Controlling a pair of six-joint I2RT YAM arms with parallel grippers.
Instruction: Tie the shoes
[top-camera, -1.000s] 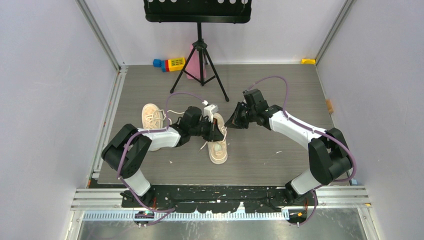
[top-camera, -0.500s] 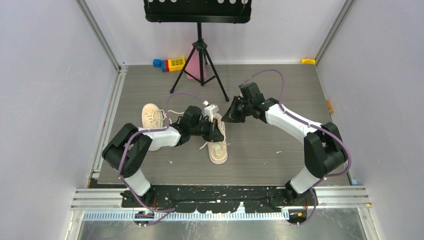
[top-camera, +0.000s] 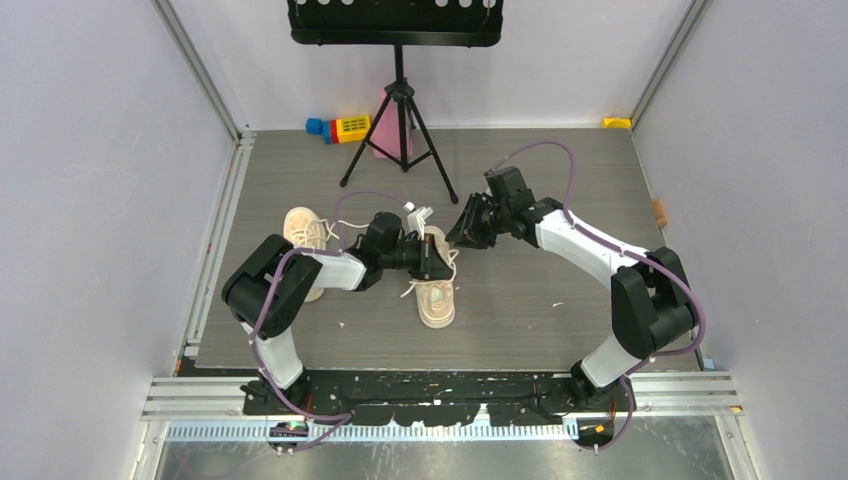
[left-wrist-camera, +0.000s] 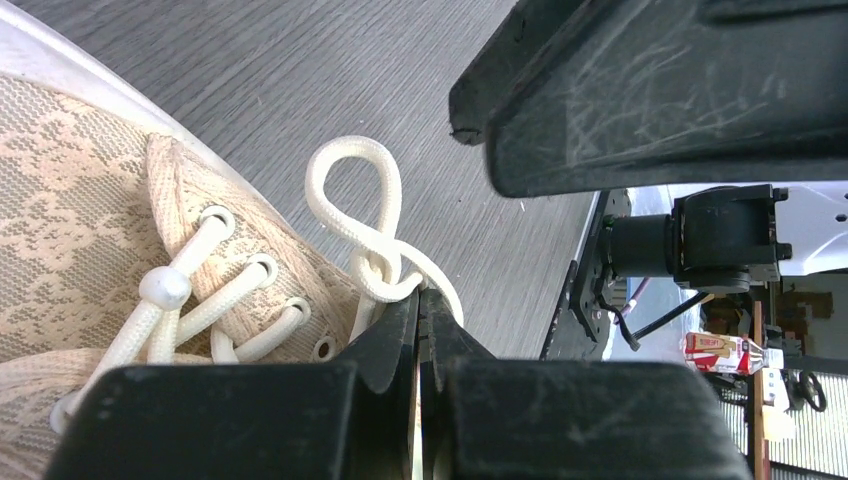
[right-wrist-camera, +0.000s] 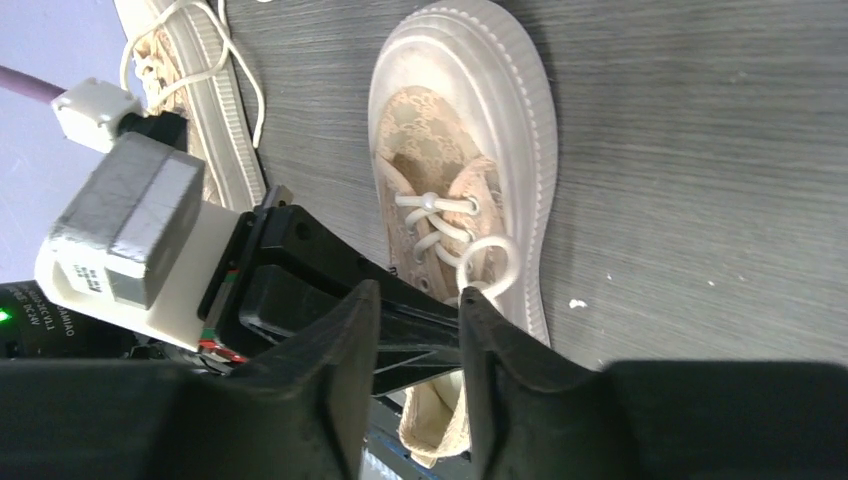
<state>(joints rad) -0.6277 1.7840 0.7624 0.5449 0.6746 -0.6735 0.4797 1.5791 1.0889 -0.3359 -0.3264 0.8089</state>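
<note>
Since a second back, the right gripper (top-camera: 458, 238) has swung in closer to the laces and cracked its jaws partway apart, with nothing between them. On the grey table (top-camera: 570, 190), one shoe (top-camera: 436, 298) lies mid-table with its heel toward the bases. The other shoe (top-camera: 303, 232) sits off to the left, well apart. The left gripper (top-camera: 435, 265) is clamped tight on the lace (left-wrist-camera: 385, 275) right beside the top eyelets, and a small loop (left-wrist-camera: 350, 185) stands free just past the pinch. The lace looks soft, floppy and probably slippery. I'd grab the loop near its base, not the light shoe.
</note>
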